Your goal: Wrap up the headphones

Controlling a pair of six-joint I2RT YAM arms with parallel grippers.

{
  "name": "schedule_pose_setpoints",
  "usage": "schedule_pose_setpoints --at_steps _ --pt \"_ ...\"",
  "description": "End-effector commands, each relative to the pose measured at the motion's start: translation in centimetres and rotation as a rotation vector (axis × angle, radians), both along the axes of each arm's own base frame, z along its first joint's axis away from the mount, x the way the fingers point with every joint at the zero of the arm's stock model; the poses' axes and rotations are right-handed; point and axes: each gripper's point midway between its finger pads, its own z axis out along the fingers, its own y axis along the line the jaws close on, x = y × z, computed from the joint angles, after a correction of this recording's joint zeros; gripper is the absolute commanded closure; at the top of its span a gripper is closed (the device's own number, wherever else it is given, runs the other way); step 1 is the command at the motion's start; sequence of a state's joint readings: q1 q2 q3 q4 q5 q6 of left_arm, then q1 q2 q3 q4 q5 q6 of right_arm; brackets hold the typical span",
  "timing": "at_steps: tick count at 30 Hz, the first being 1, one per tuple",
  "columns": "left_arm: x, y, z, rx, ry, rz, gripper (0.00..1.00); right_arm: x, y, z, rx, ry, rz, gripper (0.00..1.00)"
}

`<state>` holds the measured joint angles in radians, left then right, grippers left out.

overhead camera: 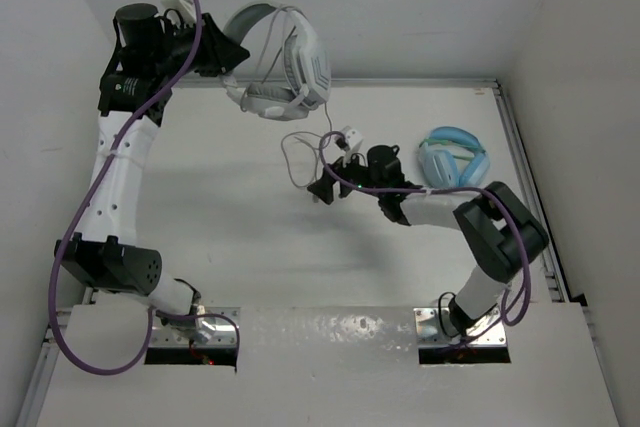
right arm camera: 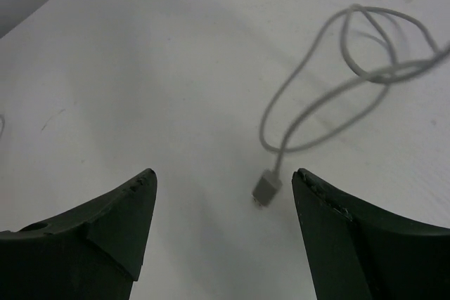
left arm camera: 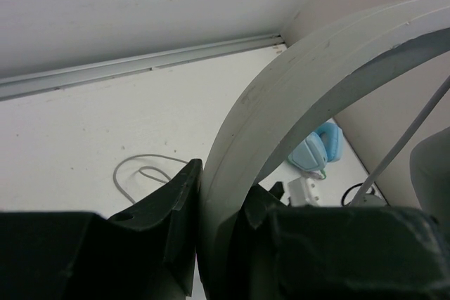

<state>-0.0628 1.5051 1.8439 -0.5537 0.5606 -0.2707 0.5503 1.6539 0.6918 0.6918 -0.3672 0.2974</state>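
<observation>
My left gripper (overhead camera: 232, 55) is raised at the back left and is shut on the grey headband (left arm camera: 295, 82) of the white and light-grey headphones (overhead camera: 295, 67). They hang in the air with the ear cups to the right. Their thin grey cable (overhead camera: 295, 152) drops to the table and lies in loose loops (right arm camera: 337, 89). Its small grey plug (right arm camera: 267, 187) hangs in the air above the table. My right gripper (right arm camera: 223, 180) is open and low over the table (overhead camera: 200, 207). The plug hangs between its fingertips, close to the right finger and apart from both. In the top view the right gripper (overhead camera: 322, 179) is near the table's middle.
Light blue headphones (overhead camera: 452, 157) lie on the table at the right, beside my right arm; they also show in the left wrist view (left arm camera: 316, 149). White walls close in the back and both sides. A metal rail (left arm camera: 140, 64) runs along the far edge.
</observation>
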Motion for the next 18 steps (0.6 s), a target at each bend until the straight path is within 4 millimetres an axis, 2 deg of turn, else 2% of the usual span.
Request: schedule_pose_setpoints --at_steps 1,2,3,4,5,6,7,8,12,14,16,17,18 --pt "-1.0 -0.1 4.5 -0.048 -0.11 0.005 1.0 2.7 2.9 0.8 0.017 -0.019 -0.032 0.23" --pt "-1.0 -0.1 4.4 -0.048 -0.11 0.006 1.0 3.4 3.0 0.3 0.01 -0.001 -0.057 0.24" --pt "-1.0 -0.1 4.5 -0.049 -0.112 0.007 1.0 4.4 3.5 0.7 0.019 0.0 -0.075 0.25" --pt "-1.1 0.0 4.6 -0.049 -0.115 0.01 1.0 4.8 3.5 -0.8 -0.003 0.031 -0.096 0.26" --pt "-1.2 0.0 4.7 -0.05 -0.114 0.008 1.0 5.5 3.3 -1.2 -0.004 0.043 -0.136 0.27" --pt "-1.2 0.0 4.8 -0.051 -0.116 0.01 1.0 6.2 3.5 -1.0 0.002 0.038 -0.154 0.31" --pt "-1.2 0.0 4.7 -0.053 -0.114 0.01 1.0 6.5 3.3 -2.0 -0.016 0.061 -0.173 0.37" --pt "-1.1 0.0 4.8 -0.057 -0.11 0.012 1.0 7.1 3.7 -1.6 -0.006 0.065 -0.182 0.55" --pt "-0.7 0.0 4.9 -0.077 -0.098 0.018 1.0 7.1 4.0 -3.0 -0.023 0.131 -0.185 0.99" --pt "-0.2 0.2 4.8 -0.092 -0.085 0.03 1.0 6.6 3.8 -3.1 -0.013 0.153 -0.189 1.0" --pt "0.3 0.7 5.3 -0.106 -0.092 0.051 1.0 4.3 2.6 -4.3 -0.014 0.196 -0.185 1.0" --pt "0.6 1.0 5.1 -0.105 -0.088 0.063 1.0 4.4 2.9 -3.0 0.014 0.177 -0.18 1.0" --pt "0.9 1.4 5.6 -0.106 -0.1 0.077 1.0 2.4 1.8 -4.6 -0.002 0.221 -0.173 1.0"
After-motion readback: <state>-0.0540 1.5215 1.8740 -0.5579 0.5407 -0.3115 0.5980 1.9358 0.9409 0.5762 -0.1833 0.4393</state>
